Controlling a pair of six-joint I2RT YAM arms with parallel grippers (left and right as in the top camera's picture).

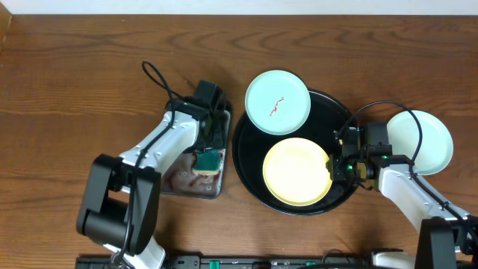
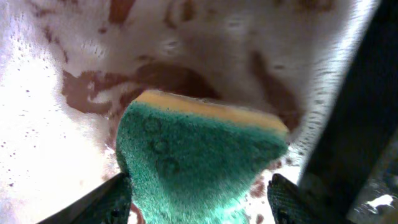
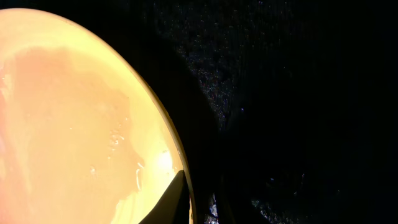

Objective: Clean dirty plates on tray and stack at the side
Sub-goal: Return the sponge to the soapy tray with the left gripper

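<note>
Tray (image 1: 250, 153) serves as the reference point on the worktop (image 1: 75, 75). Inside it, toward its near side, lies the yellow plate (image 1: 295, 173). The right gripper (image 1: 337, 166) is closed to a narrow pinch on that plate's right rim, one finger lying over the lip in the wrist view, apparently to steady or tip it for wiping. A faint pinkish wet film shows on the plate's face, so I judge its cleaning incomplete. A mint plate with a red smear (image 1: 278, 102) rests across the tray's far-left rim, partly in and partly out, evidently awaiting its turn. A second mint plate (image 1: 426, 142), with no smear visible, lies on bare worktop just right of the tray, consistent with the start of the stack at the side. Left of the tray, the stained metal tray (image 1: 179, 179) holds the green sponge (image 2: 199, 149) in reddish soapy water, probably to rinse or reload it. The left gripper (image 2: 200, 202) hangs over the sponge with jaws spread wide, fingers flanking it and a gap showing on one side; nothing is clamped.
</note>
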